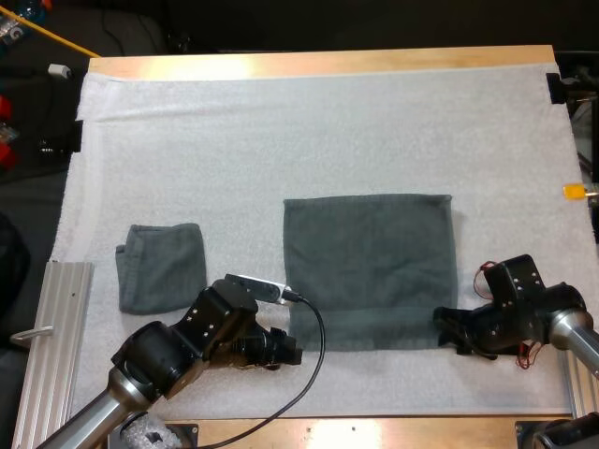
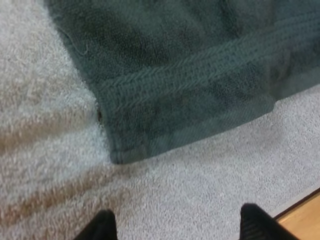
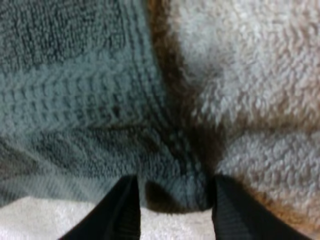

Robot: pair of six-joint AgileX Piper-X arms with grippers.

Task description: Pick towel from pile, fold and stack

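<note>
A dark grey-green towel (image 1: 370,267) lies spread flat on the white mat (image 1: 281,131), right of centre. A folded towel (image 1: 161,267) sits to its left. My left gripper (image 1: 292,354) hovers by the spread towel's near left corner. In the left wrist view that corner of the towel (image 2: 150,125) lies just ahead of the left gripper (image 2: 177,227), which is open with bare mat between its fingers. My right gripper (image 1: 449,329) is at the near right corner. In the right wrist view the right gripper (image 3: 175,210) holds the towel's hemmed corner (image 3: 172,192) bunched between its fingers.
A ribbed metal rail (image 1: 56,346) runs along the mat's left side, near the folded towel. The wooden table edge (image 1: 374,432) lies just behind both grippers. Bare mat stretches across the far half of the table.
</note>
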